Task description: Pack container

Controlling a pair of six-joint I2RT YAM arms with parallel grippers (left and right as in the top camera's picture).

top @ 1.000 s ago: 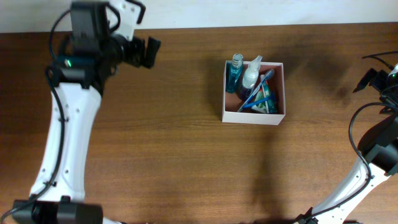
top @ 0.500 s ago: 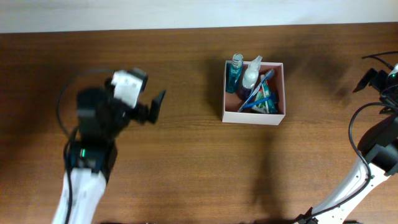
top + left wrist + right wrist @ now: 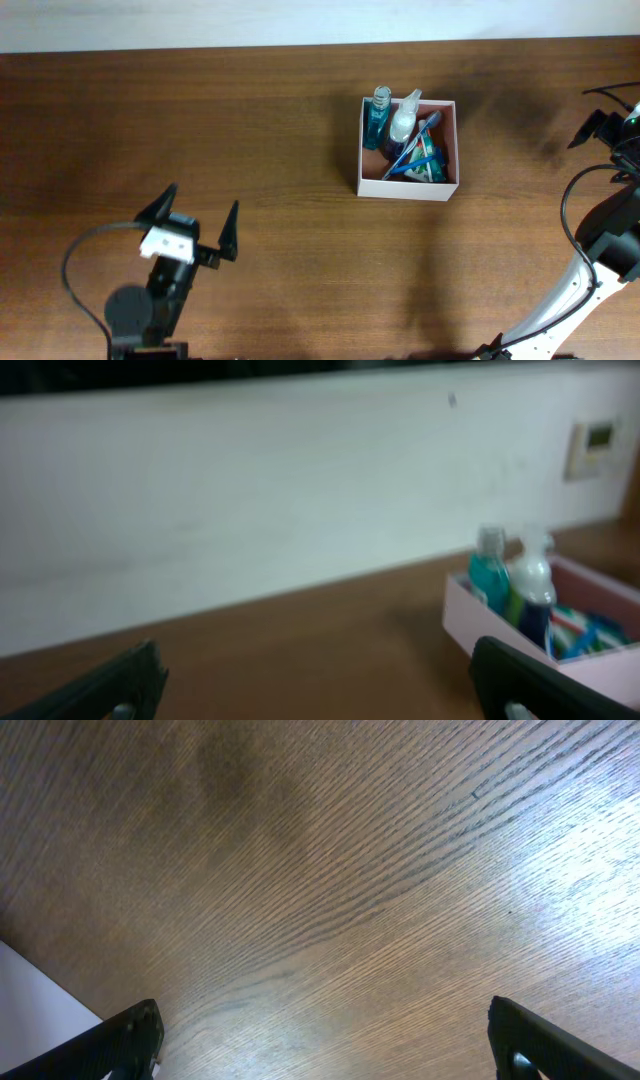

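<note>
The container [image 3: 405, 187], a square open-top box with thin white walls and a pinkish-brown inside, sat on the dark brown wooden table [image 3: 280, 120], right of centre and towards the far edge. It was already crowded. A clear bottle of teal liquid [image 3: 379, 115] stood upright in its far-left corner, with a white spray bottle [image 3: 403, 120] just beside it. A blue toothbrush [image 3: 410, 148] leaned slantwise across the middle, and a small green packet [image 3: 430, 165] lay by the right wall. In the left wrist view the box showed blurred at the lower right, both bottles rising above its rim before a pale wall.

The left gripper [image 3: 198, 205] hung over the near-left part of the table, well apart from the container, with its black fingers spread wide and nothing between them. The right gripper [image 3: 325, 1055] was likewise spread wide and empty above bare wood at the table's right edge.

A second before, the left arm had reached up over the far-left part of the table. Half a second later it was midway back, and now it was drawn in close to the near edge. The container, its contents and the right arm had not shifted.
</note>
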